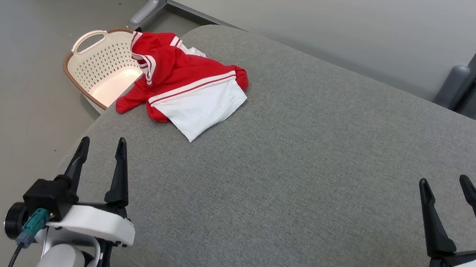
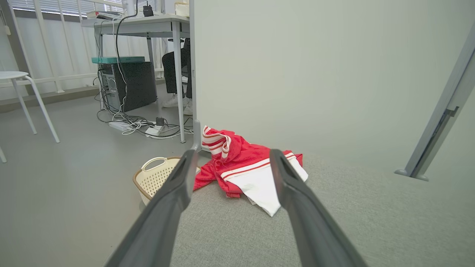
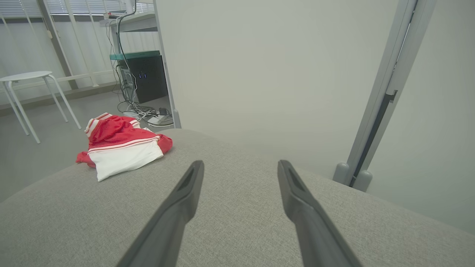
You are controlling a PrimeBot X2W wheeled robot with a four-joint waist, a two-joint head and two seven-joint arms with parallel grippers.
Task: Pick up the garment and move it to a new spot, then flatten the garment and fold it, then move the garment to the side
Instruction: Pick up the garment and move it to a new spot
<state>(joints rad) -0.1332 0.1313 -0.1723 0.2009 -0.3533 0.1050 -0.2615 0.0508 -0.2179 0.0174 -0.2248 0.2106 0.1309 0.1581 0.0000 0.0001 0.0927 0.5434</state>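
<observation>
Nearest, at lower left: left end effector, two dark fingers spread wide, grasping nothing, above near edge of grey fabric-covered table. At lower right: right end effector, likewise released and empty. Well apart from both, at far left corner of table: crumpled red-and-white garment, one red part reaching over edge. Just beside, lower, on floor: cream perforated plastic basket.
</observation>
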